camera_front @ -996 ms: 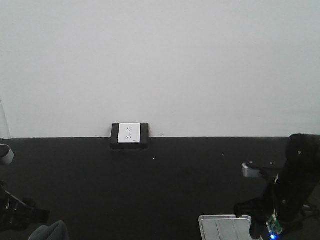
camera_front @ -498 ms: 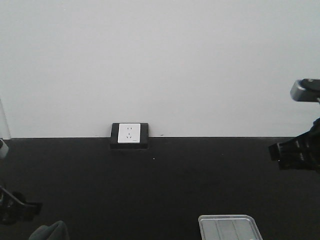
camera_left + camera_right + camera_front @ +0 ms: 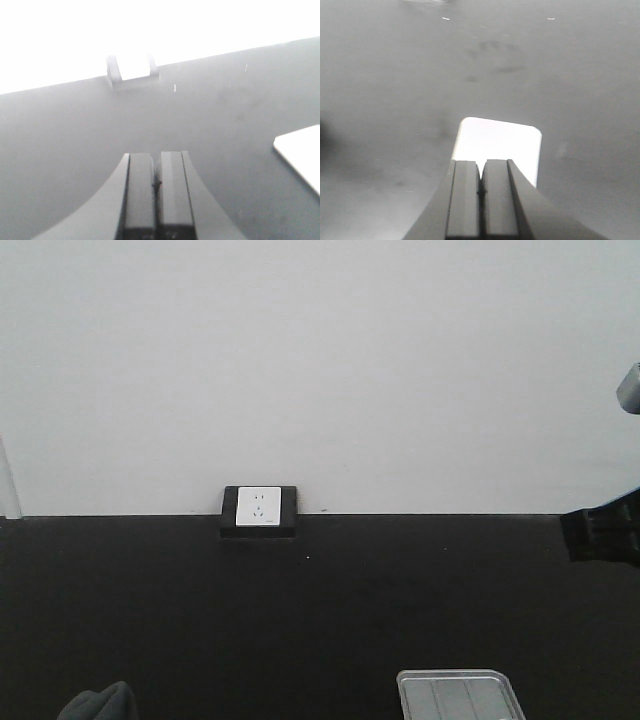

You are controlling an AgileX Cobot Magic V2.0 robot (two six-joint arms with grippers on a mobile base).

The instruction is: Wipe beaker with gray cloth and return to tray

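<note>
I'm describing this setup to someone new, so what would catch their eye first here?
Probably the white wall socket in its black frame, at the back edge of the black table. Next, the silvery tray at the front edge right of centre, and the gray cloth bunched at the front left.

A black bench [image 3: 320, 620] runs up to a plain white wall [image 3: 320, 360]. Where the two meet sits a white socket plate in a black box [image 3: 260, 509]. At the near edge, a silvery tray [image 3: 460, 695] with a raised rim lies right of centre, cut off by the frame. A dark gray cloth [image 3: 98, 704] bunches at the lower left, well apart from it. Part of a dark arm [image 3: 605, 530] juts in at the right edge.
</note>
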